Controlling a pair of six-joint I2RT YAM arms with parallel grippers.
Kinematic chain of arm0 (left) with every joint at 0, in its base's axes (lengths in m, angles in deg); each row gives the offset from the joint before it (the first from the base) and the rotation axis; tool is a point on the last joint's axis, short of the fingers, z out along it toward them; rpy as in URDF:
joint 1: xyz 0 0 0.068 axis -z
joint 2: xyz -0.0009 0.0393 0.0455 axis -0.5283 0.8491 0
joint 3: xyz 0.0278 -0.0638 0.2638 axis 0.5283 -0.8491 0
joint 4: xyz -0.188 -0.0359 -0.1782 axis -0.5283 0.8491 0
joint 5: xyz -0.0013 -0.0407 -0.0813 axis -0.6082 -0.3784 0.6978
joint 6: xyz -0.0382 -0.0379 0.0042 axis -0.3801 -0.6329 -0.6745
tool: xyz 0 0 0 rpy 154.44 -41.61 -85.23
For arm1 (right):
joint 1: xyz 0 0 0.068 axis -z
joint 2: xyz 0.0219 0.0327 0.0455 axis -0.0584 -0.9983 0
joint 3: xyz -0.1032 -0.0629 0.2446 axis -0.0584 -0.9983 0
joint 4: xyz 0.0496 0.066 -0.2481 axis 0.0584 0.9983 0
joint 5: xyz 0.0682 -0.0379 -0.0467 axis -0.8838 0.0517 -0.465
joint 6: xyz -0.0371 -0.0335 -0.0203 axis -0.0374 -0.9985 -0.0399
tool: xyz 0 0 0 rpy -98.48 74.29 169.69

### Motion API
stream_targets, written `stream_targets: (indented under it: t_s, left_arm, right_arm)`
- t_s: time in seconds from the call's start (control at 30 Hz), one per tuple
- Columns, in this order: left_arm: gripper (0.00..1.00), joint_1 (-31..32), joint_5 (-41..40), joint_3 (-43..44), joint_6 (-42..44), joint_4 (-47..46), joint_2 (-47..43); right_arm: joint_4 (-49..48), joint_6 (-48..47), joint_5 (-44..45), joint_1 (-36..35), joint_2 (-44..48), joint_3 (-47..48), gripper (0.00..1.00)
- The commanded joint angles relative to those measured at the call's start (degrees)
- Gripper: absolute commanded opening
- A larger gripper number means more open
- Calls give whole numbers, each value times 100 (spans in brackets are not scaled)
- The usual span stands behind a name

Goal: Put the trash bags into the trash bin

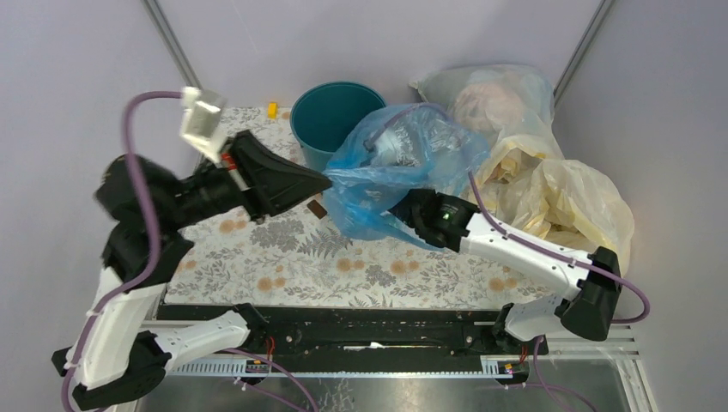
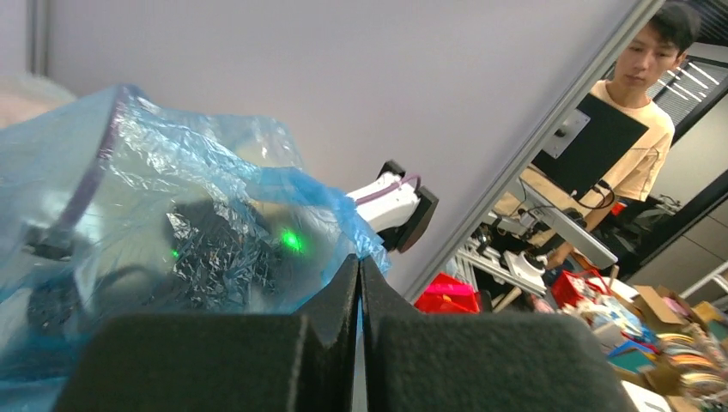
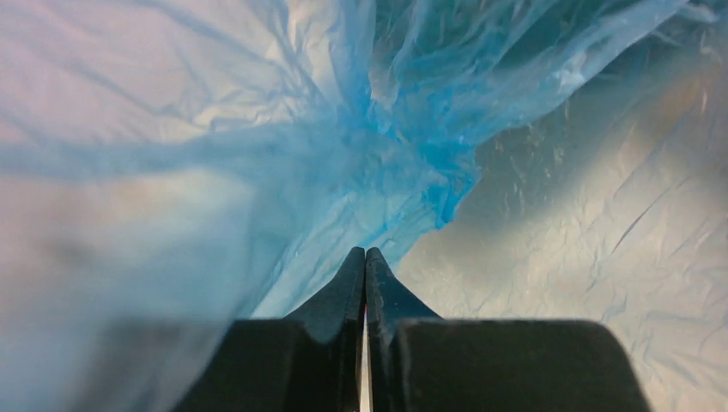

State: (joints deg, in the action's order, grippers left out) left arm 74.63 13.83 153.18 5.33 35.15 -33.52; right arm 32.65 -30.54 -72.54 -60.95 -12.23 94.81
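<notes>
The thin translucent blue trash bag point(image 1: 403, 159) hangs spread above the table, just right of the round teal trash bin point(image 1: 330, 116), with its upper part beside the bin's rim. My left gripper point(image 1: 326, 182) is shut on the bag's left edge; in the left wrist view point(image 2: 359, 262) a sliver of blue film point(image 2: 172, 197) runs between the jaws. My right gripper point(image 3: 366, 253) is shut, with blue plastic point(image 3: 386, 129) bunched right at its tips. From above, its tips are hidden under the bag's lower right part.
A large clear bag stuffed with items point(image 1: 494, 94) and big pale-yellow bags point(image 1: 558, 193) fill the back right. A small yellow piece point(image 1: 272, 109) lies left of the bin. A small brown piece point(image 1: 317, 209) lies on the floral table point(image 1: 283, 249).
</notes>
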Motion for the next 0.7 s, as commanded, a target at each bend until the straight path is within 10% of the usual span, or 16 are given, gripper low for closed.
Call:
stream_targets:
  t_s: [0.0,0.47,0.67]
  left_arm:
    - [1,15,-532,858,470,187,-272]
    - [0,12,-4932,1681,2334,1090,675]
    - [0,15,-5628,1298,2878,376,905]
  right_arm:
    - [808,-772,1128,-25,51,877,2]
    - [2707,-1241,96,1041,-2945,5719,0]
    - [3337,-1176,-536,1461,-4160,7180,0]
